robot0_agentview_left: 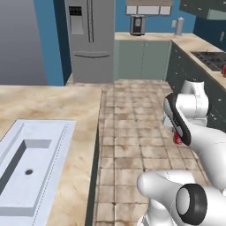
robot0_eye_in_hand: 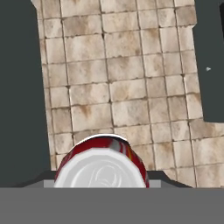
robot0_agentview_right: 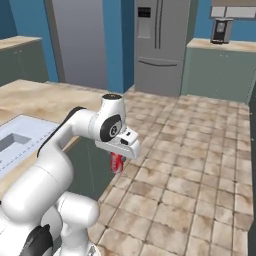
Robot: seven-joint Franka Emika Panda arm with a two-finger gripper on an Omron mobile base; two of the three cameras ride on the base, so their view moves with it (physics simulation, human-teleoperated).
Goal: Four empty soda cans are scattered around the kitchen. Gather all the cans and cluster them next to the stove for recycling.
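A red soda can (robot0_agentview_right: 117,162) with a silvery top hangs under my hand, with my gripper (robot0_agentview_right: 118,159) shut on it above the tiled floor, just off the island's edge. In the hand view the soda can (robot0_eye_in_hand: 101,166) sits close at the bottom centre between the fingertips. From the left base view, a sliver of the can (robot0_agentview_left: 177,138) shows red behind my forearm. The black stove (robot0_agentview_left: 211,59) lies on the right counter, far ahead. A small red shape (robot0_agentview_left: 224,69) stands at the stove's near corner, cut by the frame edge.
The island counter (robot0_agentview_left: 53,106) with a white sink (robot0_agentview_left: 26,154) is on the left. A steel fridge (robot0_agentview_left: 90,39) and a coffee machine (robot0_agentview_left: 137,24) stand at the back. Tan tiled floor (robot0_agentview_left: 132,114) runs between the island and the dark right cabinets (robot0_agentview_left: 176,66).
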